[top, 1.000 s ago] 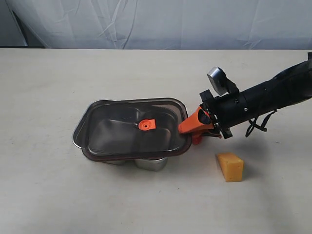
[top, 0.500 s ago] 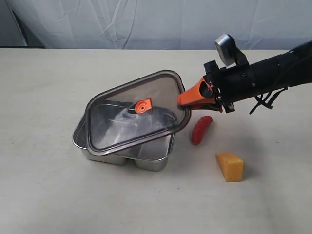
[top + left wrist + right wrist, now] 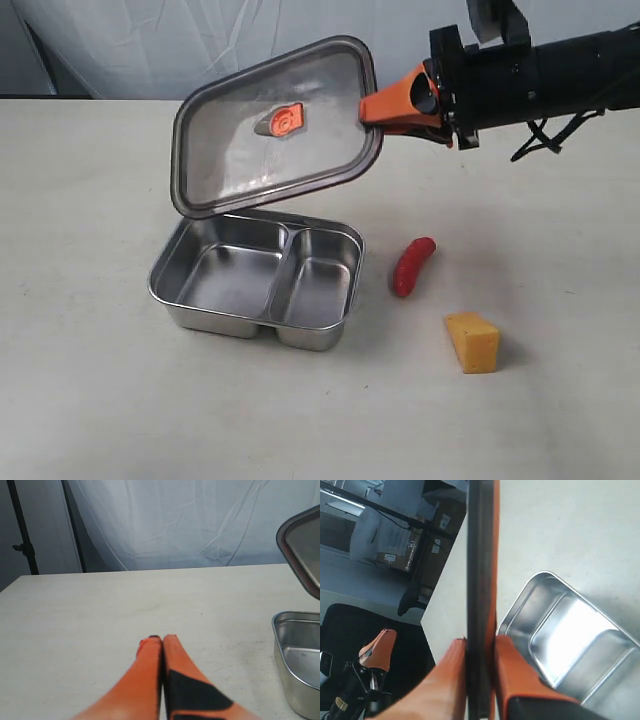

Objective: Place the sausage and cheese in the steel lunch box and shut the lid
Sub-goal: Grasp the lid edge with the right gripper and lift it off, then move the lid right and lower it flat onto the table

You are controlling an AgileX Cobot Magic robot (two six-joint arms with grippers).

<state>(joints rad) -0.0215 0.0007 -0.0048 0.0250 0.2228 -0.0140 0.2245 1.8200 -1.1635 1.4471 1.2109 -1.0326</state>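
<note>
pale beige table (image 3: 100, 400) fills most of the exterior view, with a wrinkled white cloth backdrop (image 3: 200, 50) along its 12 o'clock edge. the black right arm (image 3: 540, 75) reaches in from 2 o'clock.

the box (image 3: 215, 322) sits open on the table a little toward 9 o'clock of centre. both compartments are bare, and the divider runs roughly 12 to 6. the lid (image 3: 240, 160) hangs in the air at the box's 12 o'clock, clear of the rim and tilted so its face turns toward the camera. the right gripper (image 3: 368, 108) pinches the lid's 3 o'clock edge. in the right wrist view the lid's dark edge (image 3: 479, 555) is clamped between the two orange fingers (image 3: 512, 660), with the box (image 3: 507, 615) down below.

the left gripper (image 3: 159, 641) shows only in its own wrist view. its orange fingers are pressed together with nothing between them, over bare table. the box's wall (image 3: 290, 670) and a corner of the lid (image 3: 300, 545) sit at the side of that picture.

the cheese (image 3: 472, 342) lies on the table at the box's 4 o'clock, well apart from it. the sausage (image 3: 413, 266) lies at the box's 3 o'clock, near the wall but not touching, and at the cheese's 11 o'clock. the orange tab (image 3: 283, 121) sits at the lid's centre.
</note>
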